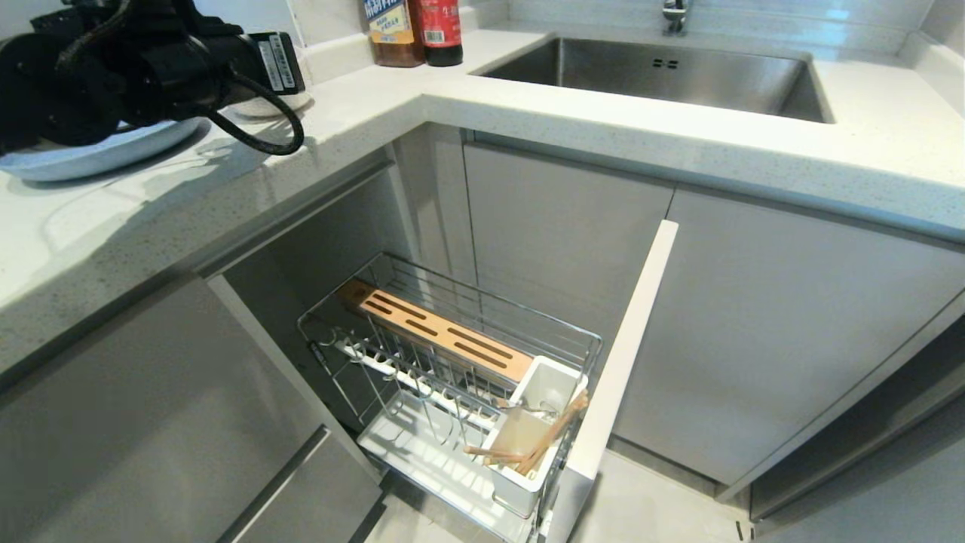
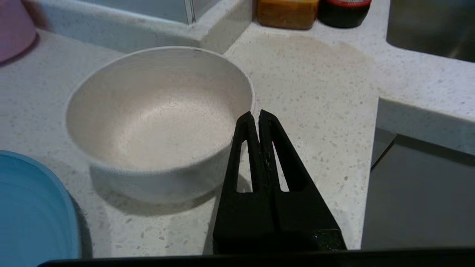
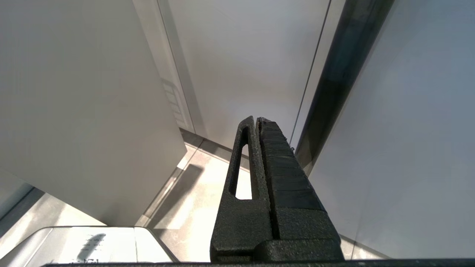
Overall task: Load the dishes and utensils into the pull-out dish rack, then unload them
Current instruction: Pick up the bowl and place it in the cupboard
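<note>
The left end effector [image 2: 256, 115] is at the bowl [image 2: 159, 122] on the tabletop [image 2: 315, 92], its two black fingers pressed together at the bowl's rim on the side facing the sink. The tips overlap the rim in the left wrist view; whether the wall is pinched between them or they only touch it from outside cannot be told. The bowl stands upright near the inner corner of the tabletop, close to the raised back ledge. Just beside it lies the blue plate [image 2: 33, 207], nearer the tabletop's left end, and in the head view the left arm [image 1: 113, 75] hangs over that plate [image 1: 98, 154]. Two bottles [image 1: 413, 30] stand at the back edge between the bowl and the sink [image 1: 656, 72]. A pink object [image 2: 15, 29] shows at the far back edge; what it is cannot be told.

Below the tabletop's front edge the rack [image 1: 452, 377] is pulled out of the cabinet, its pale front panel [image 1: 626, 354] standing edge-on. The wooden strip [image 1: 445, 332] runs along the rack's top. In the white holder [image 1: 531, 437] at the panel end the chopsticks [image 1: 554, 437] lean with their tips crossed, and thin metal handles show beside them. The wire slots over the drip tray hold no dishes.

The right end effector [image 3: 256, 120] is closed on nothing, pointing at grey cabinet fronts and the floor.
</note>
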